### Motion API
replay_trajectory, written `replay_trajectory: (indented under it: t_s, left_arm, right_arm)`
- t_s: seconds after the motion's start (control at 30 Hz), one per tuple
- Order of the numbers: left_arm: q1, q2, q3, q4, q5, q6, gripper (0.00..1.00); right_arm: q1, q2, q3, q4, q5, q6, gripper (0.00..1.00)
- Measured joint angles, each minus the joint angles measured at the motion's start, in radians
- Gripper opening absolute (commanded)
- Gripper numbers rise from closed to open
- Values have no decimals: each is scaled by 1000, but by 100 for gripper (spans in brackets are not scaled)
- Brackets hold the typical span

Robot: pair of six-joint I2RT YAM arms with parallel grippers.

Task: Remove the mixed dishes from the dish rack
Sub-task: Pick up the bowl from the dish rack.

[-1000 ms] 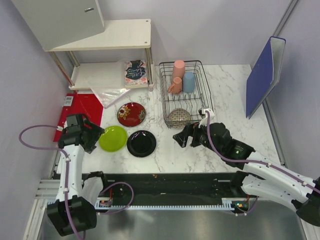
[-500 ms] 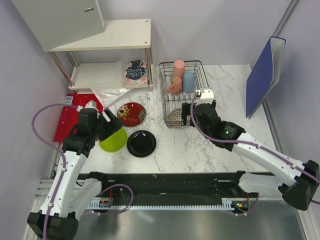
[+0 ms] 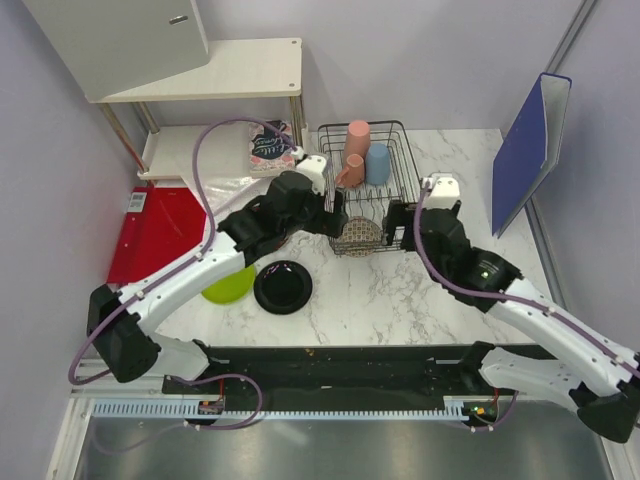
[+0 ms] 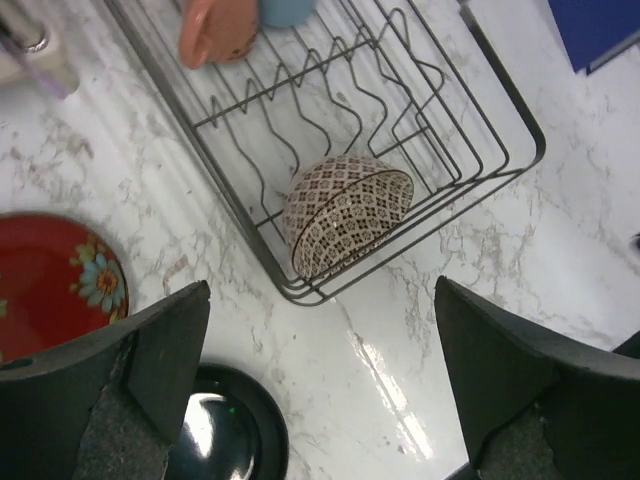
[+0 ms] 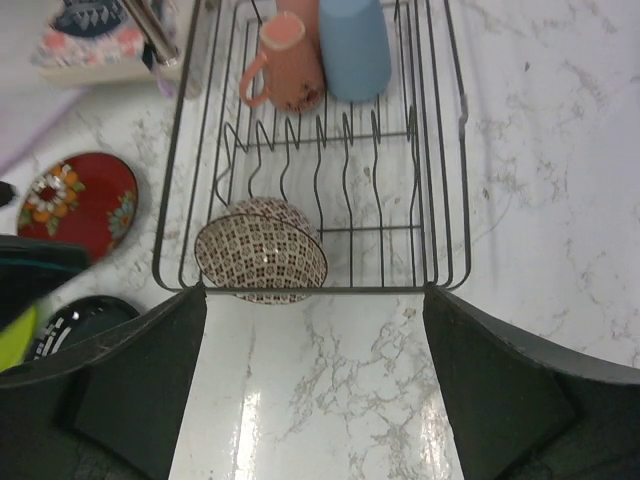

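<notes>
Black plate [image 3: 283, 287] lies on tabletop [image 3: 360, 300], lower left; beige bowl [image 4: 347, 213] leans betw. prongs at dish rack's [image 3: 390, 195] near end, left end effector [image 4: 320, 290] & right end effector [image 5: 312, 298] over it, jaws apart, prob. to grab; light-blue cup [image 3: 378, 163] sits farther, upper centre.

Both arms far forward, left hand [image 4: 322, 292] and right hand [image 5: 315, 293] wide open, fingers tilted well forward.
</notes>
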Motion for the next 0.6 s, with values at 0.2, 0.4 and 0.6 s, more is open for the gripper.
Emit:
replay_trajectory:
  t_s: [0.2, 0.4, 0.6]
  left_arm:
    - [-39, 55, -96, 236, 47, 287, 93]
    - [-39, 194, -67, 355, 54, 522, 84]
    - [-39, 295, -71, 441, 85, 700, 81]
  right_arm:
    - [0, -184, -2, -3, 18, -2, 96]
    - [0, -244, -38, -21, 26, 0, 96]
    - [0, -240, -83, -46, 23, 6, 96]
